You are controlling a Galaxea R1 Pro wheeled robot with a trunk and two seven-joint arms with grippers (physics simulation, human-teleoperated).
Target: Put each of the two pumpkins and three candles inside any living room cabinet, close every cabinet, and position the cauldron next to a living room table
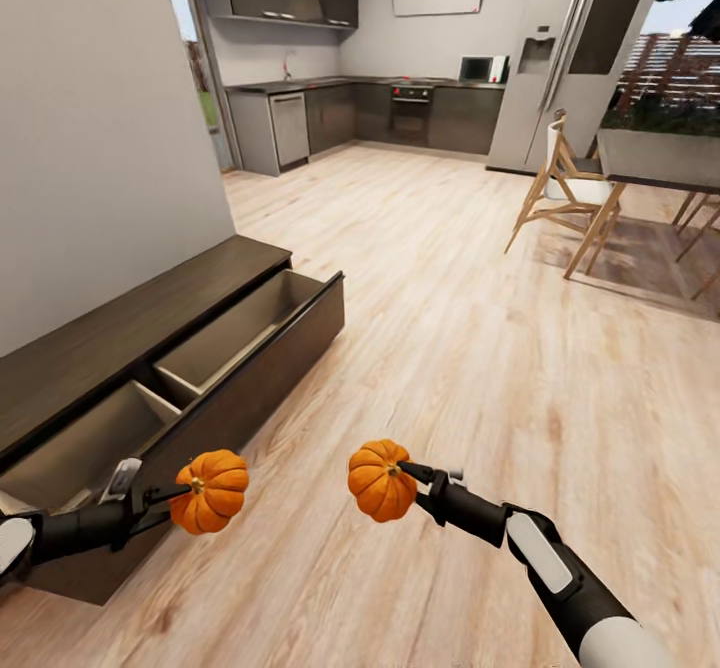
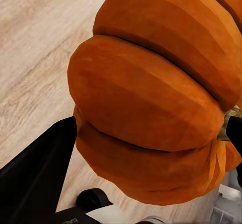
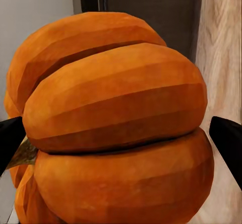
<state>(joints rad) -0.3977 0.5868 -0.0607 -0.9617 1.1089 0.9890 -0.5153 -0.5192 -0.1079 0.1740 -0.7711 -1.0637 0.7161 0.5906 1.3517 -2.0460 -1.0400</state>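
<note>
Each of my grippers holds an orange ribbed pumpkin above the wooden floor. My left gripper (image 1: 180, 496) is shut on one pumpkin (image 1: 210, 490), held just in front of the cabinet's open drawer; up close that pumpkin (image 2: 151, 98) sits between black fingers (image 2: 35, 173). My right gripper (image 1: 405, 471) is shut on the other pumpkin (image 1: 381, 480), further right over bare floor; this pumpkin (image 3: 116, 123) also shows close up. The long dark-brown cabinet (image 1: 130, 318) stands along the left wall with its wide drawer (image 1: 250, 323) pulled out, its beige compartments bare. Candles and cauldron are out of view.
A grey wall (image 1: 100, 128) rises behind the cabinet. At the right stand a dining table (image 1: 655, 158) and wooden chairs (image 1: 560, 188). The kitchen counters (image 1: 370, 113) and a fridge (image 1: 545, 58) lie at the far end. Light wood floor (image 1: 450, 348) stretches between.
</note>
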